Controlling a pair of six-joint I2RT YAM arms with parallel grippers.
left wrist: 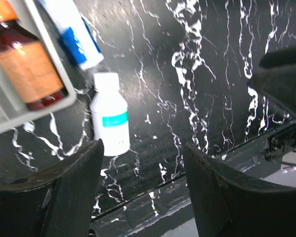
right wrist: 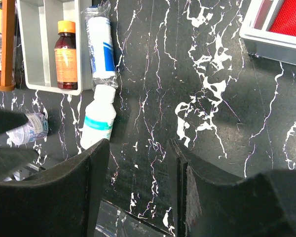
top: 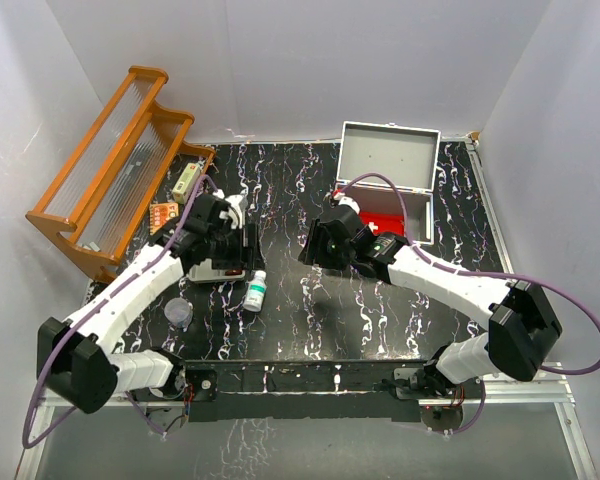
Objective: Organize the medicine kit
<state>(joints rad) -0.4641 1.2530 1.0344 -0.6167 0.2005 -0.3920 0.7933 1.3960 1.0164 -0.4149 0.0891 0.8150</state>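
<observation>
The open grey medicine case [top: 388,165] with a red pouch in it stands at the back right; its corner shows in the right wrist view [right wrist: 266,42]. A grey tray [top: 212,271] holds a brown syrup bottle [right wrist: 66,54], and a blue-and-white wrapped roll [right wrist: 99,47] lies beside the tray. A white bottle with a teal band [top: 255,290] lies on the table beside the tray; it also shows in both wrist views [left wrist: 110,121] [right wrist: 98,118]. My left gripper [top: 242,245] is open and empty above the tray's right edge. My right gripper [top: 316,246] is open and empty over bare table, between the bottle and the case.
A wooden rack [top: 110,170] leans at the back left, with a small box [top: 187,182] and an orange packet [top: 163,213] next to it. A small clear cup [top: 178,312] lies near the left arm. White walls close in on three sides of the table.
</observation>
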